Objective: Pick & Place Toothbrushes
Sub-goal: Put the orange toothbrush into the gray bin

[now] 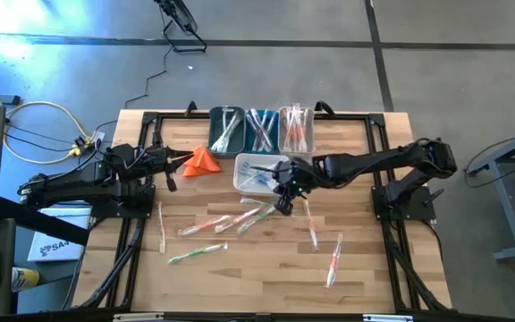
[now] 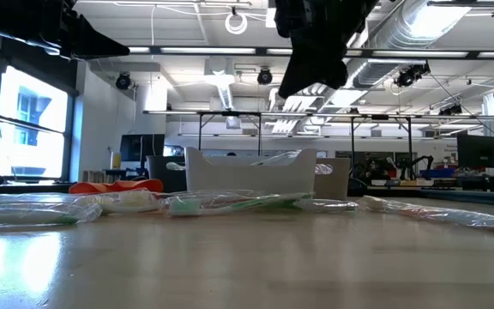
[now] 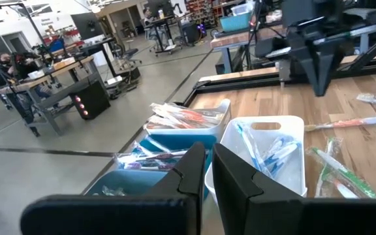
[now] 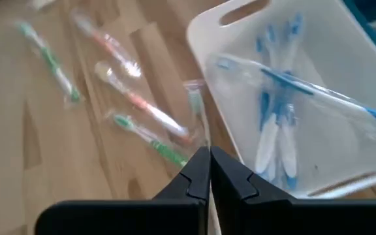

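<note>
Hovering beside the white plastic bin (image 1: 259, 173), the right end effector (image 1: 283, 199) is clenched, apparently empty; wrapped toothbrushes (image 1: 231, 221) lie nearby on the wooden surface (image 1: 257, 268), awaiting sorting.

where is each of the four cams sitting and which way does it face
High: overhead, straight down on the table; both arms, left gripper by the orange cloth, right gripper beside the white bin.
Low: table height, level into the room; right arm hangs from above.
Left wrist: past its shut fingers toward the bins.
Right wrist: down past shut fingers at loose toothbrushes.
Shared: all four see the white bin.
</note>
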### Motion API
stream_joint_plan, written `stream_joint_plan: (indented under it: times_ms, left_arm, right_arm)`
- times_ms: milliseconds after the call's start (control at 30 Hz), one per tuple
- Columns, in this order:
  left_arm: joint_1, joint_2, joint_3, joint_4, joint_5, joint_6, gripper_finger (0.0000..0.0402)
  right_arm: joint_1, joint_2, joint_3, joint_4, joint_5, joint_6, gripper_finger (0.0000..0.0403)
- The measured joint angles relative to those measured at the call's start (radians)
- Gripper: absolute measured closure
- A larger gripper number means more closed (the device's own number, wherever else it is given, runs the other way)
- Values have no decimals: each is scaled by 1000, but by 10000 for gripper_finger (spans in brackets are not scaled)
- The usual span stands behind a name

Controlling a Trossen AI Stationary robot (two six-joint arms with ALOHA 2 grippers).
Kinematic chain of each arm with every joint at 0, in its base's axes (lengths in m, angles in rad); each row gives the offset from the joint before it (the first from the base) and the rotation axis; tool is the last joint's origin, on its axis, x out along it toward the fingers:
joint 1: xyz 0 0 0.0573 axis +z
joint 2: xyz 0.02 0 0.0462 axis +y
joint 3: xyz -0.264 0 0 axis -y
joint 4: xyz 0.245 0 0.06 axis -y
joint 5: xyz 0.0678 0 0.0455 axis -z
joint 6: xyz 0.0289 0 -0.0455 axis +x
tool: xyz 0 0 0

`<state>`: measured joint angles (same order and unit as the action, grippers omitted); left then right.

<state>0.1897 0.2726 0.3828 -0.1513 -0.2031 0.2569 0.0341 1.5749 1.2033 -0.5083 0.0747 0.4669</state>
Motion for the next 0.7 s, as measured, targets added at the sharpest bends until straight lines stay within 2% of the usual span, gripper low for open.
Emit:
stream_joint_plan:
  times_ms: [400, 533, 700]
  left_arm:
    - [0, 0, 0, 0, 0, 0, 378]
    - [0, 0, 0, 0, 0, 0, 378]
    - [0, 0, 0, 0, 0, -1, 378]
  right_arm:
    - [57, 0, 0, 40, -1, -2, 399]
    - [66, 0, 0, 3, -38, 132, 399]
    - [66, 0, 0, -163, -67, 345, 398]
